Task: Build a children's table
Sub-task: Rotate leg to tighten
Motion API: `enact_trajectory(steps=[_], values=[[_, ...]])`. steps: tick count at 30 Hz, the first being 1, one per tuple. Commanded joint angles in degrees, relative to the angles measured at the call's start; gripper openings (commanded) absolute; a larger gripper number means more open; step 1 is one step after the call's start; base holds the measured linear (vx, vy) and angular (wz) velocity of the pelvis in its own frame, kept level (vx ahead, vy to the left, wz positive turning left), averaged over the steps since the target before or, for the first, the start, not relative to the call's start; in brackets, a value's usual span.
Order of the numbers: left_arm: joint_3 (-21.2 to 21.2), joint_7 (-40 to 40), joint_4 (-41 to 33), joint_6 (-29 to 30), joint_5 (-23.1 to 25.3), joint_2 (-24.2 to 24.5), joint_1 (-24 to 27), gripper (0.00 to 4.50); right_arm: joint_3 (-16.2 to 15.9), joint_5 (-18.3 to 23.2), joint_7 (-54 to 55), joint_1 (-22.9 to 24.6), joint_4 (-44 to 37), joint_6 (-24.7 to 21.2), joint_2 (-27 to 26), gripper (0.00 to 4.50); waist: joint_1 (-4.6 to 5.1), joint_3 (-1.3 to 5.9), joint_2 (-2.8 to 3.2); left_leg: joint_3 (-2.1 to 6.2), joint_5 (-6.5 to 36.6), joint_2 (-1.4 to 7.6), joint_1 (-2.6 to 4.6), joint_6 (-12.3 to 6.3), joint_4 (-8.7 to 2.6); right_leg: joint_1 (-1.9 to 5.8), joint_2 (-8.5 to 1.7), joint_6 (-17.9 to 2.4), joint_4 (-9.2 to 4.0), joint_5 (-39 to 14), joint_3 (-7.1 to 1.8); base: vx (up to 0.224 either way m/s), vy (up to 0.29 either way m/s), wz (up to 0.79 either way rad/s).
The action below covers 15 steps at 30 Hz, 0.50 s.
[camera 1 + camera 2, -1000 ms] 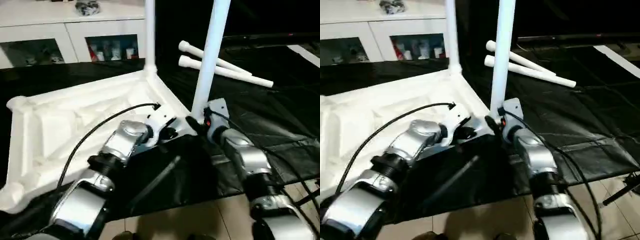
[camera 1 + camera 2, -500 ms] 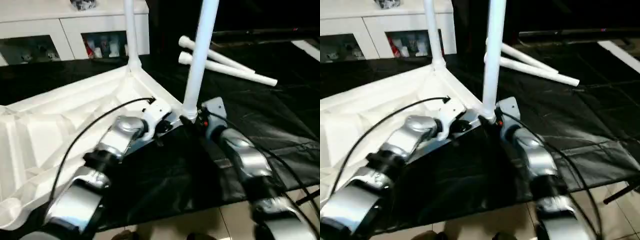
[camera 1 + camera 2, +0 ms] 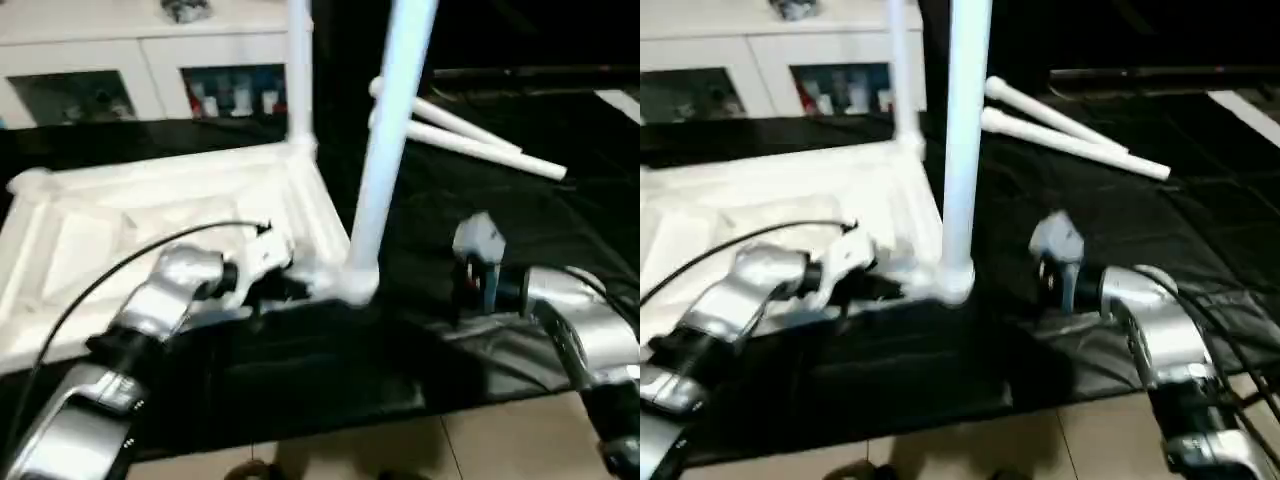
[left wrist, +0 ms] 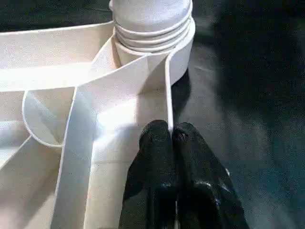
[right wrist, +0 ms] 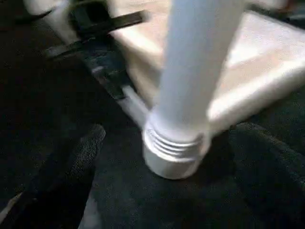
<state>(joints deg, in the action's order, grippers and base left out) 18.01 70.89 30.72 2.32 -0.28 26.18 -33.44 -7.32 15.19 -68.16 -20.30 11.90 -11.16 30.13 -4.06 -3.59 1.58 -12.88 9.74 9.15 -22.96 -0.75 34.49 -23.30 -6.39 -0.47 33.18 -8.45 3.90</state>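
A black sheet [image 3: 560, 240] covers the table where the work lies, with pale tiles [image 3: 500, 450] showing at its near edge, and a white cabinet [image 3: 150, 60] with glass doors stands at the far side. On the sheet the white table top [image 3: 130, 240] lies upside down, its ribbed underside facing up. Two legs stand upright in its corner sockets: the far leg [image 3: 298, 70] at the back corner and the near leg [image 3: 385, 150] at the front corner, with thread rings showing where that one enters its socket. Two loose legs [image 3: 470, 135] lie side by side on the sheet, well apart from the top, toward the robot's right. The left gripper [image 4: 171, 136] rests at the top's edge wall just beside the near leg's socket, its black fingers pressed together on the thin wall. The right gripper [image 5: 167, 143] sits near the foot of the near leg, apart from it, with its fingers [image 5: 86, 148] spread wide on either side and nothing between them but the leg's base farther off.
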Motion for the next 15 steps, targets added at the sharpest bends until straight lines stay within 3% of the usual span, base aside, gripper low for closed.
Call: enact_trajectory(steps=[1,6,12,15], values=[[2.1,4.4,-2.9,-1.8,-0.6,0.7,0.4,0.00,-1.1,0.3,-2.5,-0.1,-1.4,-0.1,1.1,4.47,-0.03,4.33,-0.27,2.53,20.3,4.62,2.57,0.77,-4.99,1.63,-2.95,-12.3,-3.24,-18.2,-2.33,0.000,0.000,0.00],[3.1,9.8,-4.4,-3.5,-1.3,1.8,1.0,0.00,-4.5,-1.6,-4.6,-1.4,0.6,0.7,-0.2,4.47,-0.73,4.33,-0.28,2.43,20.2,4.62,2.80,1.75,-5.02,1.42,-3.03,-12.0,-3.27,-18.8,-2.48,0.000,0.000,0.00],[4.6,12.6,-7.0,-3.9,-2.0,2.5,1.6,0.00,-6.6,-1.0,-7.4,-2.5,2.5,0.2,-1.3,4.47,-0.96,4.38,-0.42,2.38,19.5,4.65,2.79,1.78,-5.02,1.44,-3.02,-12.2,-3.01,-18.2,-2.49,0.000,0.000,0.00],[4.6,13.2,-8.0,-3.9,-1.9,2.5,2.2,0.00,-7.5,0.0,-9.7,-2.8,2.5,-0.9,-1.5,4.14,-0.93,4.42,-0.49,2.42,18.6,4.65,2.55,1.33,-5.01,1.64,-3.02,-12.1,-2.89,-17.6,-2.49,0.000,0.000,0.00]])
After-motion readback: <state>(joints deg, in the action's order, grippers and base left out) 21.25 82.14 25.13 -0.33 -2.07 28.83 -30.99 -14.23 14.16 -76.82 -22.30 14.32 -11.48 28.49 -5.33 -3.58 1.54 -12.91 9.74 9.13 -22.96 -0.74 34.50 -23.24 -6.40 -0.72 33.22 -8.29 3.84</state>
